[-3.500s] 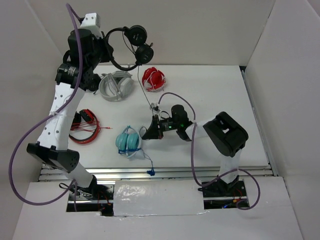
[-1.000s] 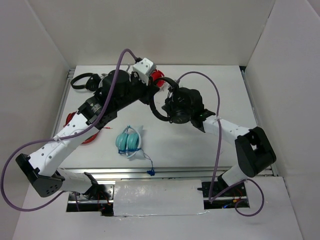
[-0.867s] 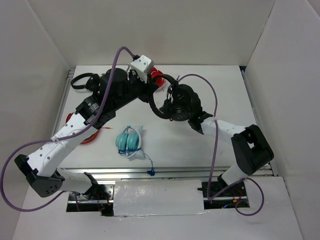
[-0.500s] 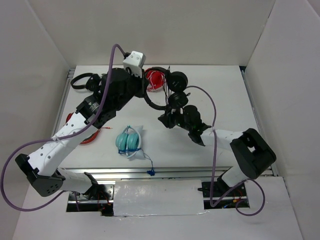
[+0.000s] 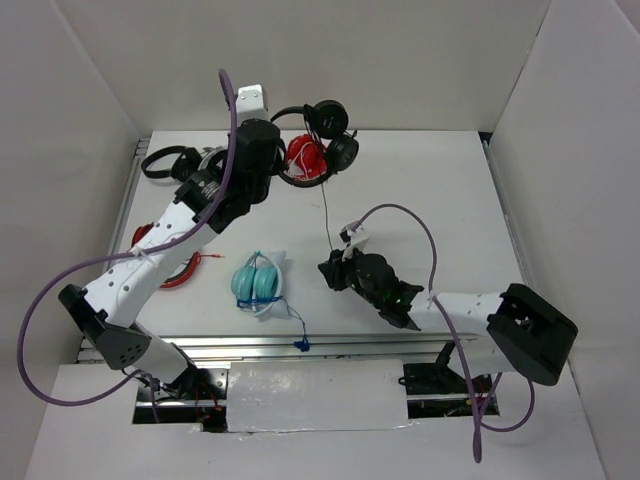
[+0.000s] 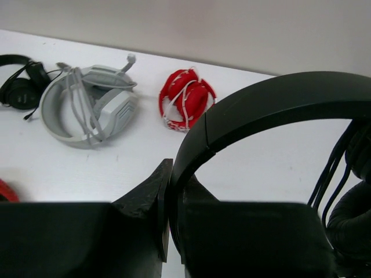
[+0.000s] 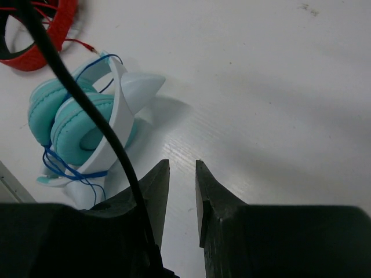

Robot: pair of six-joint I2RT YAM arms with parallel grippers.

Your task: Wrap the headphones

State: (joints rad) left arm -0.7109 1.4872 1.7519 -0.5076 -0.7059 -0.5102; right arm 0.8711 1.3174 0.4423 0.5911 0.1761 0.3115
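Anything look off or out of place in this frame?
Yes. The headphones, lifted by the left gripper, trail their cable along the outside of one finger of the right gripper. The narrow gap between its fingers is empty, so the cable looks snagged or draped rather than gripped.

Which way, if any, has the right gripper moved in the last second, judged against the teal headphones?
Yes. The right gripper has come toward the near edge, now level with the teal headphones.
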